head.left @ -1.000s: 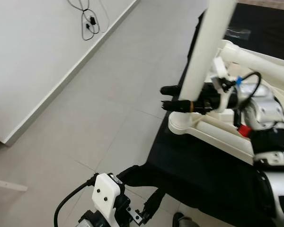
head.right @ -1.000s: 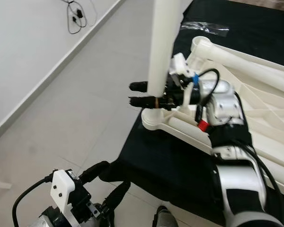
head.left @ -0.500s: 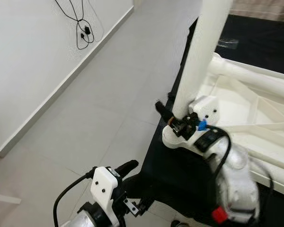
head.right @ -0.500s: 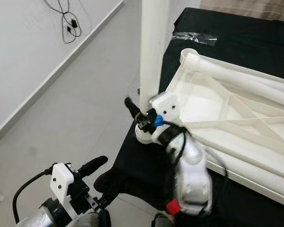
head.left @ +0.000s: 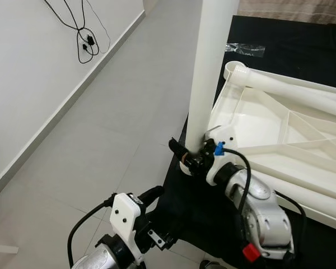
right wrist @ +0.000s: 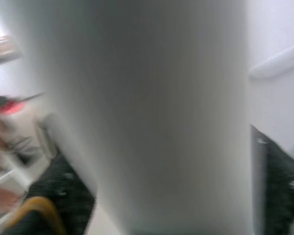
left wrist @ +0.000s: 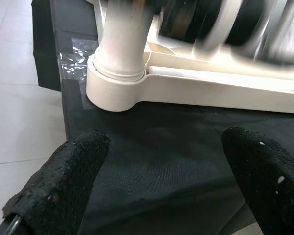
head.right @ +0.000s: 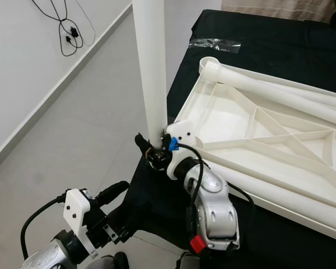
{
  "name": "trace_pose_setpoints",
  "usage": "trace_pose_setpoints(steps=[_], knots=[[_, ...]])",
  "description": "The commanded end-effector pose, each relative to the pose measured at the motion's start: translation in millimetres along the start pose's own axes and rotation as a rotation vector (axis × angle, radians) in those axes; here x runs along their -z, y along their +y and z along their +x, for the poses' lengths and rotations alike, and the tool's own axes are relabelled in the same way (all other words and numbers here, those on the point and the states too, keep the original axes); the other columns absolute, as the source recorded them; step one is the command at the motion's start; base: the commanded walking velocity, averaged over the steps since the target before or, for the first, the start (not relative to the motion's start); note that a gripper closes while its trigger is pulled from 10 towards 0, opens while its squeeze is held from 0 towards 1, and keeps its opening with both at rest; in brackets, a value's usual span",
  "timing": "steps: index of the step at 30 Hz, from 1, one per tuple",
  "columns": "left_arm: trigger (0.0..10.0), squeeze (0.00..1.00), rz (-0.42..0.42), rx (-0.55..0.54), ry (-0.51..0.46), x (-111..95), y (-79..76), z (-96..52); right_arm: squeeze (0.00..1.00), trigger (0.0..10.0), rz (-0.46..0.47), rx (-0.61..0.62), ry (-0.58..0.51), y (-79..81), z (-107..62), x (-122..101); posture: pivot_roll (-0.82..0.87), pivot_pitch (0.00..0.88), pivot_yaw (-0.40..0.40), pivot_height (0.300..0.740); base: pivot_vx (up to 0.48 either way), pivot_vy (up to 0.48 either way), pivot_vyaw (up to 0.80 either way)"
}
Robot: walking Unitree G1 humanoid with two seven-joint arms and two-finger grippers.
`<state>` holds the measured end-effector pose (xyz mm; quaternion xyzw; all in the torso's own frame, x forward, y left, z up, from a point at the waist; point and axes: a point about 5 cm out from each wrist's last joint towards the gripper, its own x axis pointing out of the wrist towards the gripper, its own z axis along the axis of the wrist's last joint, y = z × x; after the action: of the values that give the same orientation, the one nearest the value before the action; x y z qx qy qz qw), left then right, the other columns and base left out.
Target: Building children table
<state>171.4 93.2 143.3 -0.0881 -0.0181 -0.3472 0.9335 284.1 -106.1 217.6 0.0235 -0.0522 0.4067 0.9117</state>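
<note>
We hold the white leg (head.left: 211, 73) low, right at the corner socket (left wrist: 115, 93) of the upside-down table top (head.right: 257, 134) on the black cloth (head.right: 280, 33). Our right end effector (head.right: 148, 150) is clamped on the leg. We should keep it straight and push down. Our left end effector (left wrist: 161, 186) hangs low, fingers apart.

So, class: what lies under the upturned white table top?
A black cloth lies under the white table top, spread past its edges. What supports the cloth is covered. A white leg stands in the near corner socket, gripped by the right gripper.
</note>
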Motion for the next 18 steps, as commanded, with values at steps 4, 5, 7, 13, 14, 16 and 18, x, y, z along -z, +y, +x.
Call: trace_pose_setpoints(steps=[4,5,7,13,14,16,18], knots=[[10.0,0.0,-0.011,-0.006,0.022,3.4,-2.9,-3.9,1.0,10.0,-0.043,-0.285,-0.013,1.0,3.9,-7.8,0.1,0.277,0.039,0.74,0.0,0.0,0.0],[10.0,0.0,-0.013,-0.006,0.021,3.1,-3.9,-4.4,1.0,10.0,-0.064,-0.345,-0.008,-1.0,5.6,-10.0,0.1,0.277,0.039,0.74,0.0,0.0,0.0],[10.0,0.0,-0.014,-0.006,0.022,2.7,-5.4,-5.4,1.0,10.0,-0.081,-0.445,-0.013,0.3,8.1,-14.5,0.12,0.285,0.038,0.74,0.0,0.0,0.0],[10.0,0.0,-0.018,-0.01,0.033,1.3,-11.2,-11.1,0.0,10.0,-0.079,-0.647,-0.004,-13.8,37.7,-32.1,0.18,0.311,0.03,0.74,0.0,0.0,0.0],[10.0,0.0,-0.018,-0.01,0.033,1.3,-11.2,-11.1,0.0,10.0,-0.079,-0.647,-0.004,-13.8,37.7,-32.1,0.18,0.311,0.03,0.74,0.0,0.0,0.0],[10.0,0.0,-0.018,-0.016,0.038,0.6,-13.8,-13.4,0.0,10.0,-0.066,-0.68,-0.029,-22.6,52.2,-42.2,0.19,0.317,0.028,0.74,0.0,0.0,0.0],[10.0,0.0,-0.018,-0.017,0.038,0.4,-14.4,-13.9,0.0,10.0,-0.06,-0.69,-0.041,-24.6,54.1,-44.5,0.19,0.317,0.028,0.74,0.0,0.0,0.0]])
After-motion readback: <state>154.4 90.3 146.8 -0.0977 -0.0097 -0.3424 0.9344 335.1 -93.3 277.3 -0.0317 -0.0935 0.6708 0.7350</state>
